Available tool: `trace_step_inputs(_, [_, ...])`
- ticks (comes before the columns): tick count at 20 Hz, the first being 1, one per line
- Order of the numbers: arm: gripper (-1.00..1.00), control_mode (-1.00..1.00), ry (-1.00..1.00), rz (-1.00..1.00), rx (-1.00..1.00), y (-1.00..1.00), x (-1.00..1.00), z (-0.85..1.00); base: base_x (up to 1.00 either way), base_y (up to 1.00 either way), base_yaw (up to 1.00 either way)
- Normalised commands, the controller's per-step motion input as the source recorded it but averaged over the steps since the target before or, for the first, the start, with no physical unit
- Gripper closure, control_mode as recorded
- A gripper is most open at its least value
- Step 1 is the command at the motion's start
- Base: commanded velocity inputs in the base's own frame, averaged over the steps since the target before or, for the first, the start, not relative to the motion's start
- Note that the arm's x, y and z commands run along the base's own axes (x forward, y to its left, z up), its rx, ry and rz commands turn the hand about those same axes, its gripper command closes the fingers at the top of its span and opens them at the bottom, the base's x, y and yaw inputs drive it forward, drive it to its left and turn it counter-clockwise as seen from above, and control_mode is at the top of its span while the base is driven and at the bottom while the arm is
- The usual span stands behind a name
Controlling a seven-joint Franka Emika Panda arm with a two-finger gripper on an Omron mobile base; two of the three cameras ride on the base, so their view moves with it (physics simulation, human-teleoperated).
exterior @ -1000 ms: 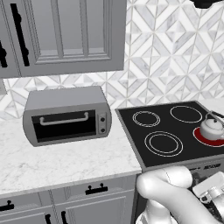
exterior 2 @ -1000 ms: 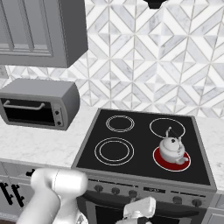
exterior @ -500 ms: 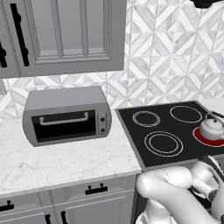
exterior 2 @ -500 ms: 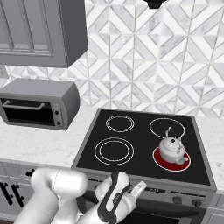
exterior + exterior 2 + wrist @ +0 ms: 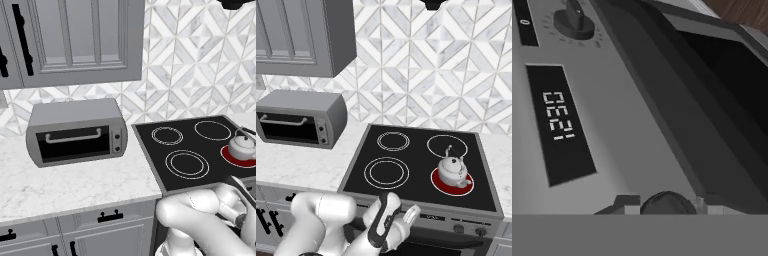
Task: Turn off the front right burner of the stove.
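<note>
Front right burner point(image 5: 452, 182) glows red under a kettle point(image 5: 453, 170) on the stove point(image 5: 406, 165). Arm is low at the stove's front panel; hand view faces a clock display point(image 5: 559, 125) and two knobs point(image 5: 574, 21). Claw opening: can't tell.

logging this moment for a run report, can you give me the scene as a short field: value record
stove: black glass cooktop with grey front panel
front right burner: lit red
on that burner: silver kettle
other burners: three, unlit, white rings
panel close-up: two dark knobs and a digit display
pincer: finger tips at the bottom of the hand view, near the panel; open or shut unclear
counter: grey toaster oven left of the stove
</note>
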Motion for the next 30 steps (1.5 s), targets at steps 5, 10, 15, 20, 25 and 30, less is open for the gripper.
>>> trace_step_inputs(5, [1.00,-1.00,0.00,-0.02,0.48,-0.01,0.01,0.27,0.00,0.00,0.00])
trace_step_inputs(10, [1.00,-1.00,-0.02,-0.03,0.95,-0.11,0.03,0.87,0.00,0.00,0.00])
trace_step_inputs(15, [1.00,-1.00,-0.06,0.00,0.94,-0.16,0.06,0.91,0.00,0.00,0.00])
trace_step_inputs(20, [1.00,-1.00,-0.12,0.00,0.92,-0.26,0.02,1.00,0.00,0.00,0.00])
trace_step_inputs(25, [1.00,-1.00,-0.19,0.02,0.96,-0.48,0.00,0.91,0.00,0.00,0.00])
trace_step_inputs(30, [1.00,-1.00,-0.35,-0.01,0.95,-0.76,-0.30,0.63,0.00,0.00,0.00])
